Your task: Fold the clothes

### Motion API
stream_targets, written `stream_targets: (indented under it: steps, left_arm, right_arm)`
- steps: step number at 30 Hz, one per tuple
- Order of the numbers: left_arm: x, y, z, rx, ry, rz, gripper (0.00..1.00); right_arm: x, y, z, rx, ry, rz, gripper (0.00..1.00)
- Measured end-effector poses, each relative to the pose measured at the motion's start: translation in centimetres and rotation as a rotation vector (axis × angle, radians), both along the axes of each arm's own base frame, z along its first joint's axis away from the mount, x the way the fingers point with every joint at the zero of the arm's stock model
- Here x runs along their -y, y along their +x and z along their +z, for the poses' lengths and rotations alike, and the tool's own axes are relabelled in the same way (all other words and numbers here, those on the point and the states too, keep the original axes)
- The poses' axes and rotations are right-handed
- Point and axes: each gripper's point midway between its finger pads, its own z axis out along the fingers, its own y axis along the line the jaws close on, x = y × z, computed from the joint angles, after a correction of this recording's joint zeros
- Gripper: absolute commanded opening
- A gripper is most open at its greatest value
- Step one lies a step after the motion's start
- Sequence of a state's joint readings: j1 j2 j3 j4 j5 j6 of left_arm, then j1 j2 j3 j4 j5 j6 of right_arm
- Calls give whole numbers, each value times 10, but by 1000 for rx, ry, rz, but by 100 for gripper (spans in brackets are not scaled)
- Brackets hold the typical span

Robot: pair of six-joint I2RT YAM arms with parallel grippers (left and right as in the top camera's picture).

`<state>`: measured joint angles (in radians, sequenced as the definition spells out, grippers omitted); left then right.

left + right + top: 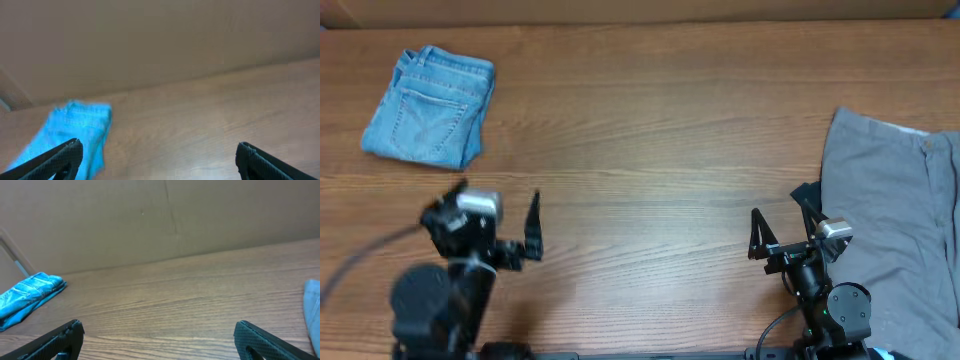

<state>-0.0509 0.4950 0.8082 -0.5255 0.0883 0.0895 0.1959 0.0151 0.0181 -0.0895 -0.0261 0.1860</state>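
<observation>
At the near edge, the left fingers (534, 225) and the right fingers (756, 236) are held spread apart, empty. The grey trousers (895, 200) are laid unfolded just beside the right fingers, running out of view at the right, likely to be folded next. Open room is left on the table (660, 150) in the middle. The jeans (430, 108) are set folded at the far left.

1. Wooden table (660, 130) fills pretty much the whole overhead view; warm brown, grain running 9 to 3 o'clock
2. Plain tan wall (100, 225) stands along the table's 12 o'clock edge; looks like cardboard; thin vertical seam (171, 210) in it; pale slanted strip (15, 260) toward 9 o'clock, can't tell what it is
3. Light's soft and even; mild pale sheen on the wood toward 6 o'clock
</observation>
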Motion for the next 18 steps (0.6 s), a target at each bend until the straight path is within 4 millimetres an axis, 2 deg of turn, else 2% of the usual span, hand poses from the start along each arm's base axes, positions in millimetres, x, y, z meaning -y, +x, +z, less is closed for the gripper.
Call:
stream_targets:
  steps: [1,2,5,7,12,15,18]
  left_arm:
    - [-1,-10,-24,14,-1,0,100]
    - [0,-9,-29,70,-4,-2,100]
    - [2,-6,-78,141,-14,-12,100]
    - [3,-6,-97,170,-20,-19,100]
    - [6,1,-130,216,-31,-32,100]
    - [6,3,-157,148,-36,-32,100]
    - [6,3,-161,138,-43,-30,100]
  right_arm:
    - [0,0,0,1,1,0,100]
    - [0,0,0,1,0,0,100]
    - [0,0,0,0,0,0,100]
    - [0,0,0,0,0,0,100]
    - [0,0,0,-1,0,0,100]
    - [0,0,0,0,0,0,100]
    - [0,0,0,-1,0,0,100]
